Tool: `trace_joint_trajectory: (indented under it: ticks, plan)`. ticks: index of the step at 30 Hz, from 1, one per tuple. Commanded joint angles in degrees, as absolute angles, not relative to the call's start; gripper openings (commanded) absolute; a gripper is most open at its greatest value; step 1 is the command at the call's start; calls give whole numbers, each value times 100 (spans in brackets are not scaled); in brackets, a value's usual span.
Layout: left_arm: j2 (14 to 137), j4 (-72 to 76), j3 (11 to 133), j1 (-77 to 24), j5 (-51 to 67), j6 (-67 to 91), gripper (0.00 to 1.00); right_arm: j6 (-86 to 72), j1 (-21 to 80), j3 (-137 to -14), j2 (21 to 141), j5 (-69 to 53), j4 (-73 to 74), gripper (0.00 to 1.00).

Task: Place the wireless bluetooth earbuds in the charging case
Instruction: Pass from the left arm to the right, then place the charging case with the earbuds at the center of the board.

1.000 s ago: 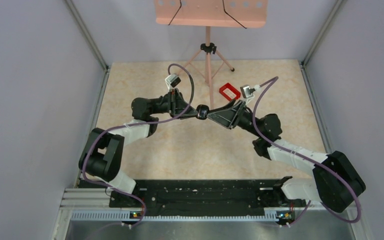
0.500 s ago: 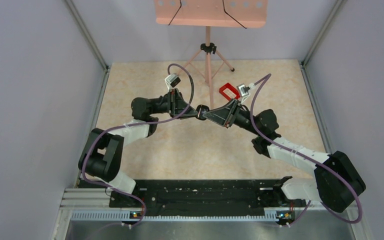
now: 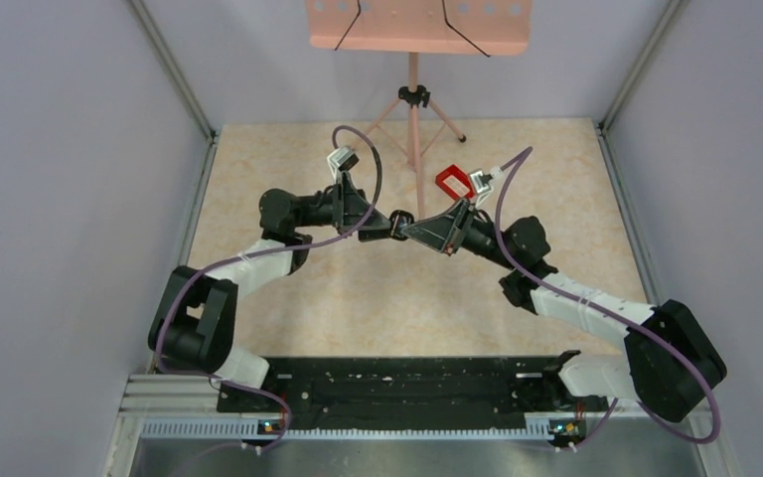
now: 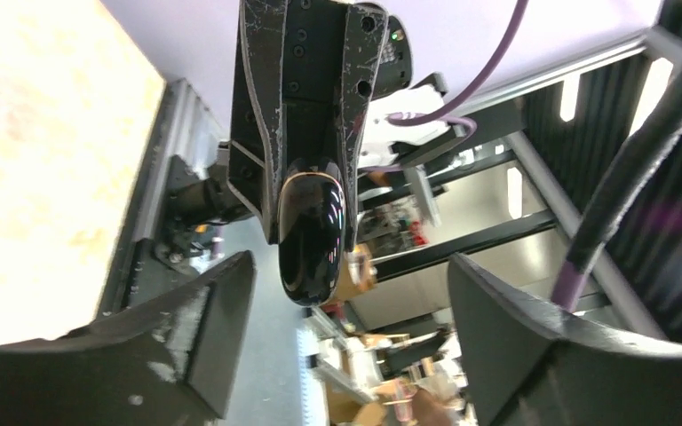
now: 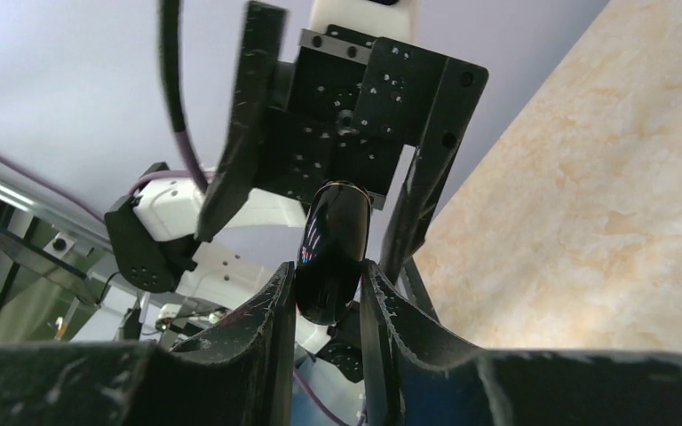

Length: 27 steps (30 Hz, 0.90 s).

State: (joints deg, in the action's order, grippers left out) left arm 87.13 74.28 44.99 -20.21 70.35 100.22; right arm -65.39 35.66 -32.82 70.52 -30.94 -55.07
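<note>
The charging case (image 3: 401, 220), a glossy black pebble, hangs above the middle of the table where both arms meet. My right gripper (image 5: 329, 286) is shut on it, and its two pads press the sides of the case (image 5: 330, 248). My left gripper (image 4: 348, 271) is open. Its fingers stand wide on either side of the case (image 4: 313, 232) without touching it. The case's lid looks closed. The earbuds are out of view in every frame.
A red rectangular tray (image 3: 454, 182) lies on the beige table (image 3: 288, 298) just behind the right wrist. A pink music stand (image 3: 414, 99) on a tripod stands at the back centre. Grey walls close in both sides.
The left gripper has let go of the case and spread its fingers. The right gripper closed on the case and now carries it alone. Both arms barely shifted.
</note>
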Motion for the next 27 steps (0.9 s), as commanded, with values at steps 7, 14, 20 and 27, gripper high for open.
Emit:
trace_joint_trajectory:
  ticks: [7, 14, 20, 27]
  plan:
    - [7394, 349, 5913, -1924, 6601, 4733, 98, -5794, 3619, -3537, 6535, -2752, -4453, 0]
    - [7159, -2797, 6893, -1869, 4653, 2639, 98, -4781, 3110, -3252, 5516, -1783, -1530, 0]
    - [6653, -2338, 6449, -1880, 3547, 2669, 98, -4560, 2786, -2863, 5489, -1566, -583, 0]
    - [5966, -2154, 5896, -1928, 2131, 2352, 99, -4488, 2789, -2713, 6186, -1753, -953, 0]
